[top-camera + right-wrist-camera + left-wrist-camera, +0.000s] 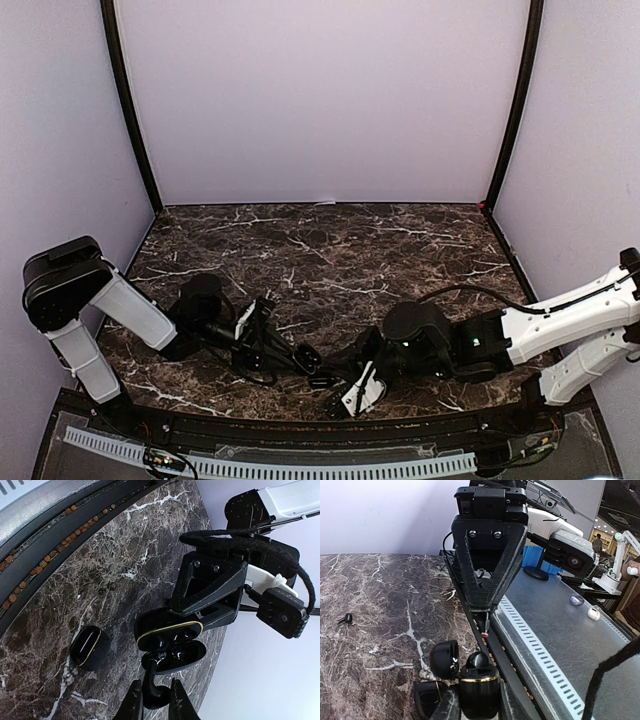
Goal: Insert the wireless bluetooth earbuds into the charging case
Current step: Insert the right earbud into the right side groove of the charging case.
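**Step in hand: seating an earbud in the held charging case**

Above the table (330,250), the left end effector (479,706) is clamped onto the open charging case (170,639) at the centre of the right wrist view. At that view's bottom edge the right end effector (153,702) pinches a black earbud (152,687) just below the case's open half. Align the bud with a vacant well, lower it straight, and release only once it is seated. Glossy shapes show inside the case, but which wells are occupied cannot be told. A second case (90,647), closed, lies to its left. A loose earbud (346,618) lies mid-left in the left wrist view.
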Tool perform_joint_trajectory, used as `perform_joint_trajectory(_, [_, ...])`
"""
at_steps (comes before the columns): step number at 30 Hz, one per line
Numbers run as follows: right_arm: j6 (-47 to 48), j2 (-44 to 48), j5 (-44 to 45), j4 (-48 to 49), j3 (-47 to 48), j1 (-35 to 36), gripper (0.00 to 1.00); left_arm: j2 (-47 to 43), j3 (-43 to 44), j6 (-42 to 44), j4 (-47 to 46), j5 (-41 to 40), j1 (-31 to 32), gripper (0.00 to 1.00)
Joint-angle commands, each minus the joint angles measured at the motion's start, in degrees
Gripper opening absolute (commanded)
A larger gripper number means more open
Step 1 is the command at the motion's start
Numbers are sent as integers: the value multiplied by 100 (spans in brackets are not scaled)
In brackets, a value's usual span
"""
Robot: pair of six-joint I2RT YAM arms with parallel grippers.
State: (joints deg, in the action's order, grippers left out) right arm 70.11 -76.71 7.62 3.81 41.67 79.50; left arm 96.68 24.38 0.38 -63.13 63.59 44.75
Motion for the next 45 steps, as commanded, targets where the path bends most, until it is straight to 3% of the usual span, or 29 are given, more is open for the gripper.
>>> perform_joint_trajectory(1, [170, -102, 87, 150, 161, 39, 0, 46, 140, -94, -128, 265, 47, 15])
perform_joint_trajectory(26, [547, -637, 160, 509, 462, 32, 0, 230, 362, -183, 189, 347, 104, 14])
perform_joint_trajectory(45, [512, -769, 18, -137, 712, -14, 0, 123, 423, 136, 627, 329, 148, 14])
